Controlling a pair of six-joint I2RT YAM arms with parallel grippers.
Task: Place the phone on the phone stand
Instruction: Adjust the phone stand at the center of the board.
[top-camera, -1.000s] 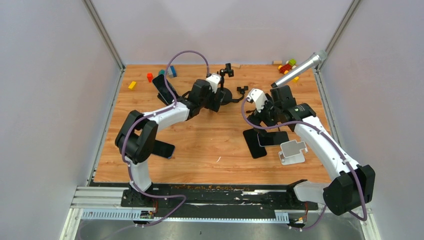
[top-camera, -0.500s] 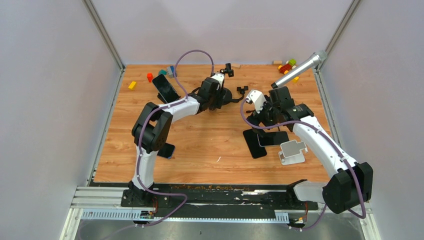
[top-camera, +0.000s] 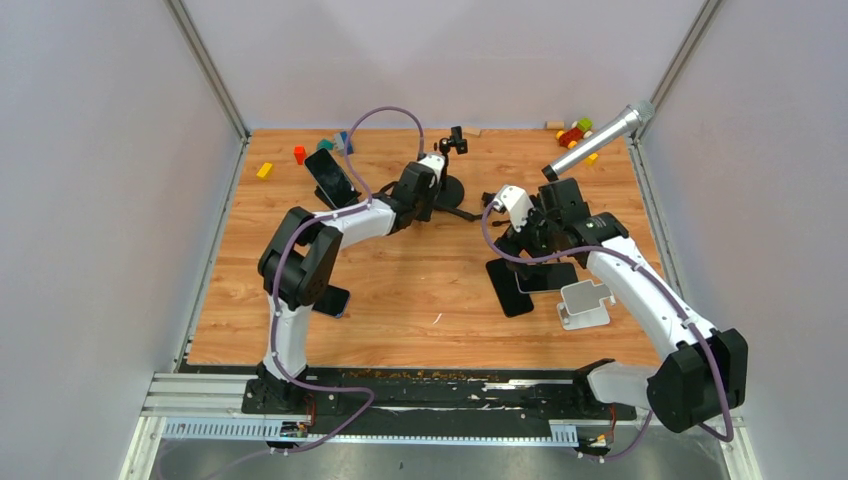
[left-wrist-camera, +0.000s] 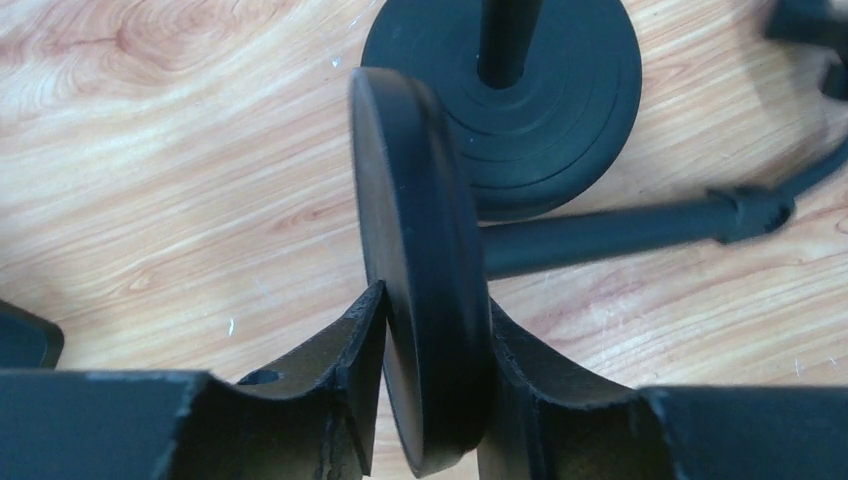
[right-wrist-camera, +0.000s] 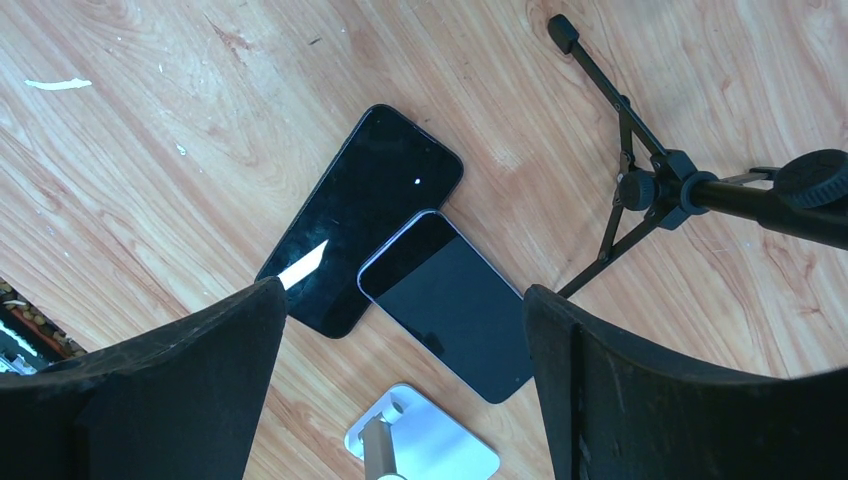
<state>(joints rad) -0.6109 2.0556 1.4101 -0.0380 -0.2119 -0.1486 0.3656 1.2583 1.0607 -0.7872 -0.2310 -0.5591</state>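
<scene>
Partly hidden: white stand (right-wrist-camera: 440, 450) was cut off below.
Phones: black phone (right-wrist-camera: 365, 210) and grey-rimmed phone (right-wrist-camera: 455, 305) lay flat, touching.
Left end effector (left-wrist-camera: 435, 305): clenched on black disc (left-wrist-camera: 405, 190).
Right end effector (right-wrist-camera: 400, 295): released.

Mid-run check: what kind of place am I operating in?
Most likely a lab robot test cell: a wooden table boxed in by plain wall panels, two arms bolted to a rail at its near edge, and loose props such as phones and toy blocks.
</scene>
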